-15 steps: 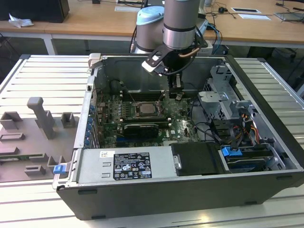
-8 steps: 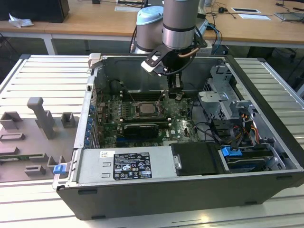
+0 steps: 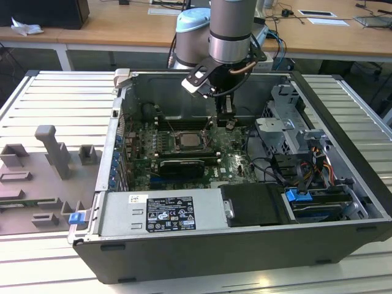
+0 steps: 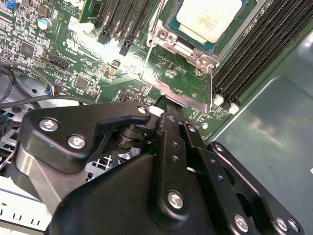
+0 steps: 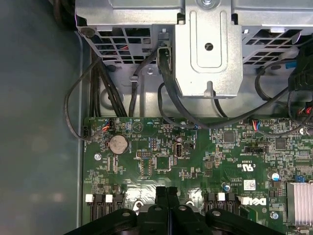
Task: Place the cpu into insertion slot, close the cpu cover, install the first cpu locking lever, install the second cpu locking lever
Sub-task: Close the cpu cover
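Second wrist view had the gripper (image 4: 165,105) nearest, its 2 fingers (image 4: 169,142) pressed together with no gap. Their tips met the outer edge of the cpu cover (image 4: 190,102), though any pinch on it could not be told. That cover stood swung open just beside the insertion slot (image 4: 221,46). Inside the insertion slot sat the cpu (image 4: 210,18), uncovered. Beyond the slot ran black memory slots (image 4: 257,41).

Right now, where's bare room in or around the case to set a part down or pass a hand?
Free: ribbed table on the exterior view's right of the case; bare case panel beside the motherboard. Crowded: drive cage cables, gripper by cpu cover.
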Available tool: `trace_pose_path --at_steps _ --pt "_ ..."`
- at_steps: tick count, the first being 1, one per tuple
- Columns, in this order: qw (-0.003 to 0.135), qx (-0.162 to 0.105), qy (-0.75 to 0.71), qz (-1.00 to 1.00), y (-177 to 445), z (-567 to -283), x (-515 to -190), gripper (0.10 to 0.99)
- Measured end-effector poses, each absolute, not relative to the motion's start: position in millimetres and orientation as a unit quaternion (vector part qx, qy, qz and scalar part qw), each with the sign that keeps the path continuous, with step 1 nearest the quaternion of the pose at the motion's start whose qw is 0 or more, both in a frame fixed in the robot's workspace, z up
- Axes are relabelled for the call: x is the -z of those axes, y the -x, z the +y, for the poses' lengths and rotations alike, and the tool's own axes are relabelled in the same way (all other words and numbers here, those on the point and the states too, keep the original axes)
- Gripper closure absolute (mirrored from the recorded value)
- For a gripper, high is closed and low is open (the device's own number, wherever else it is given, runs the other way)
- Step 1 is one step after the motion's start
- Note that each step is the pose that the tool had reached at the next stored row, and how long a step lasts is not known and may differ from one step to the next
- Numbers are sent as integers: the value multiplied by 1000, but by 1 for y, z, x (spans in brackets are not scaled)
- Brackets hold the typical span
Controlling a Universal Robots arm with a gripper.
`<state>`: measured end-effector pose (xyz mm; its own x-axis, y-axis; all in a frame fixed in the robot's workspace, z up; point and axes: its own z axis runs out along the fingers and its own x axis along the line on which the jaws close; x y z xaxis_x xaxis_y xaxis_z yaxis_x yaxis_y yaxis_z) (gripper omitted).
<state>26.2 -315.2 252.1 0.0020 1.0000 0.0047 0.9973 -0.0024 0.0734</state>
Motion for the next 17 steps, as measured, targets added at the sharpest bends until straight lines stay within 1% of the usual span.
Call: trace_pose_path --at_steps 17 --pt "24 -28 -707 706 -22 -315 -252 980"
